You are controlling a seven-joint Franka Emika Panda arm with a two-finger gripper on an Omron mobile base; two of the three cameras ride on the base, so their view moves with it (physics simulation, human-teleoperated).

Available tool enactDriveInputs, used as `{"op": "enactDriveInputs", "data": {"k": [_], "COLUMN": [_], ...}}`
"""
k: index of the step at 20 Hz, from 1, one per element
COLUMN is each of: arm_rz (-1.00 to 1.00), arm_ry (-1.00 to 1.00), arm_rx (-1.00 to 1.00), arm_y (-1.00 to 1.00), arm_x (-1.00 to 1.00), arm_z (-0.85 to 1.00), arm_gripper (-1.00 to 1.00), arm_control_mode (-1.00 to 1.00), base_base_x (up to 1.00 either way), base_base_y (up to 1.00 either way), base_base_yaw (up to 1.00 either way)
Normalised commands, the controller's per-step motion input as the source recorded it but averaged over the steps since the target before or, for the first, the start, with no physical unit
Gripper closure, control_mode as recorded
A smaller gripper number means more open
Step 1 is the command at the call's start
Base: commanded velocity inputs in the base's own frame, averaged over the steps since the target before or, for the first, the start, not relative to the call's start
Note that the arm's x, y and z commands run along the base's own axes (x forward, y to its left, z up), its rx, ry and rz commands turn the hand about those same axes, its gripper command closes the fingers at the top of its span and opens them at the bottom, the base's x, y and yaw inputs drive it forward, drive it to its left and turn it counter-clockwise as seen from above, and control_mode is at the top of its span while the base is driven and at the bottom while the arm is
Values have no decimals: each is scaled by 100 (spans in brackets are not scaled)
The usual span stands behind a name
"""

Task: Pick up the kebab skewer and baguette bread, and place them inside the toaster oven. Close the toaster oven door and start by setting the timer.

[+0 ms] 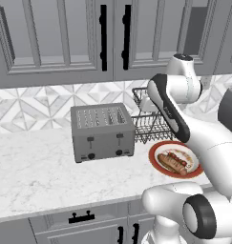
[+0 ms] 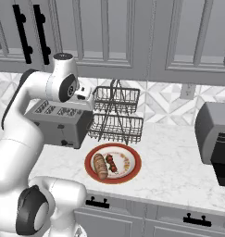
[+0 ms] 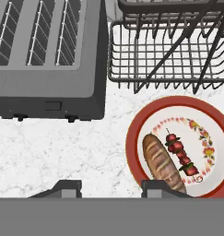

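- The kebab (image 3: 181, 156) and the baguette (image 3: 162, 162) lay side by side on a red-rimmed plate (image 3: 132, 138) near the counter's front edge, the kebab on the side toward the wire rack (image 3: 168, 60), the loaf on the side toward the toaster (image 3: 49, 55). Both were in easy reach from above, neither yet lifted.
- The gripper (image 3: 111, 190) hung high over the counter (image 1: 36, 167), looking straight down. Its two dark fingertips (image 3: 62, 189) stood apart with nothing between them, spread partway, one tip showing over the baguette's near end and the other over bare marble.
- The arm (image 2: 35, 106) was folded up and back over the toaster, a pose that seemingly kept the hand clear of the rack while it lined up on the plate.
- The plate sat just in front of the rack and beside the toaster, apart from both, so a descent on the food looked unobstructed. The kebab and loaf lay close together, though, and a careless pinch could catch both.
- The toaster oven (image 2: 211, 134) stood well to the right along the counter, its dark door (image 2: 222, 162) at the picture's edge. Whether that door was open could not be told.
- By this evidence, the task stood at its opening step: no food was in the oven, and the timer was untouched.
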Motion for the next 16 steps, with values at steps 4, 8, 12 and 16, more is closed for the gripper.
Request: {"op": "enactDriveInputs", "data": {"k": [4, 8, 12, 16], "arm_rz": [0, 0, 0, 0], "arm_ry": [0, 0, 0, 0], "arm_rx": [0, 0, 0, 0], "arm_y": [0, 0, 0, 0], "arm_x": [0, 0, 0, 0], "arm_z": [0, 0, 0, 0], "arm_gripper": [-100, -100, -100, -100], "arm_control_mode": [100, 100, 100, 100], "base_base_x": [0, -21, -4, 0], "base_base_y": [0, -14, -77, -84], "base_base_yaw": [0, 0, 0, 0]}}
